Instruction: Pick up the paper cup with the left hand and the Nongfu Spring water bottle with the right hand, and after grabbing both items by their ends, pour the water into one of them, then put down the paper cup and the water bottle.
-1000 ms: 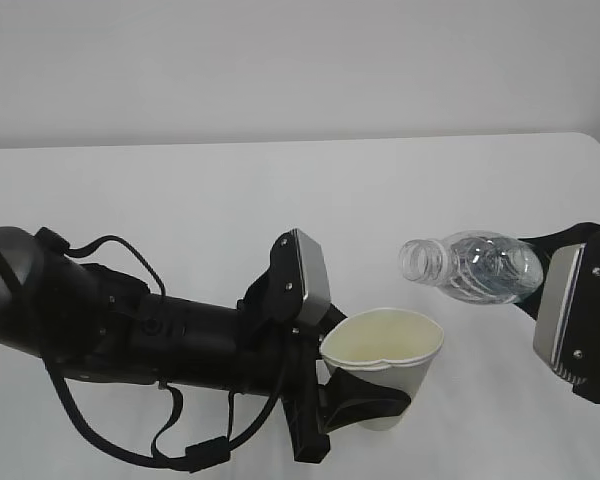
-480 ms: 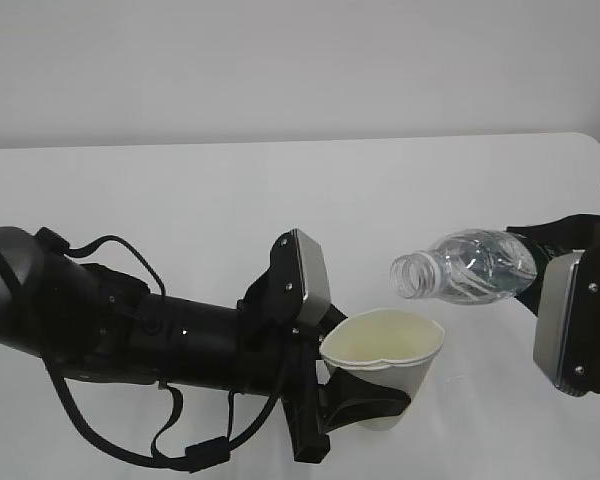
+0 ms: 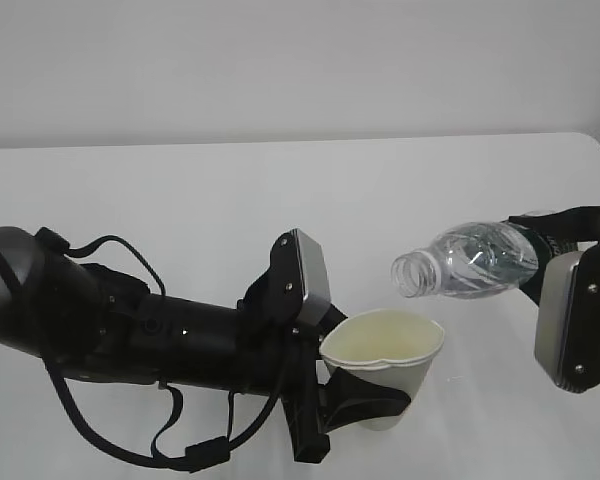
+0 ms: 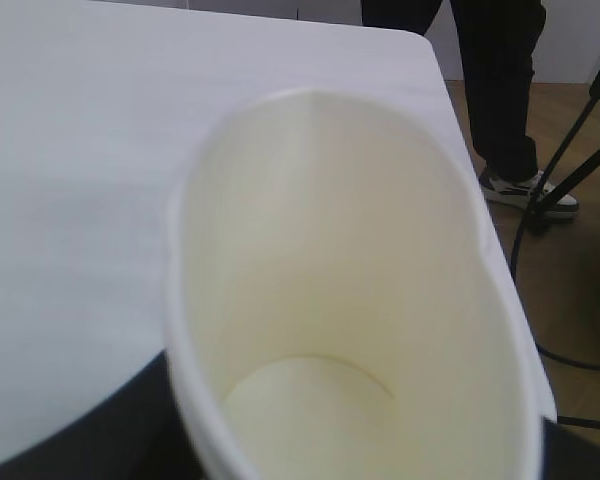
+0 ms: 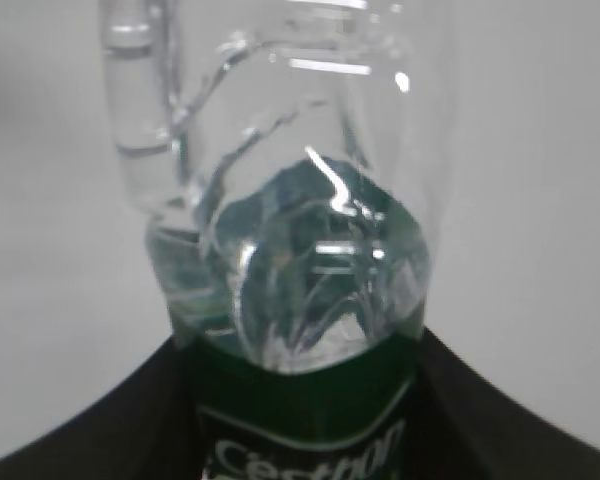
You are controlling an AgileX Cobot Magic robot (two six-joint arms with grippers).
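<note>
**Asker:** Two objects matter here, so where is each one?

**Describer:** A small white tapered paper cup [image 3: 385, 365] with a rolled rim and cream inside sits low, right of centre. It leans, mouth up and toward the camera, and its rim is pressed out of round. A small clear plastic bottle [image 3: 470, 262] with a dark green label band lies almost level above and to the right of it. The capless threaded neck points left and slightly down, just above the cup's right rim, not touching it.

**Asker:** What holds them?

**Describer:** The black left gripper [image 3: 365, 405] is closed around the cup's lower part, one finger curving across its front. The black right gripper [image 3: 565, 235] is closed on the bottle's labelled end, at the frame's right edge.

**Asker:** Any water?

**Describer:** No water can be seen inside the bottle. In the left wrist view the cup's inside looks dry.

**Asker:** And around them?

**Describer:** A white table [image 3: 180, 190] lies beneath, a pale wall behind. Past the table edge, the wrist view catches a person's dark trousers and a sneaker [image 4: 525, 190].
</note>
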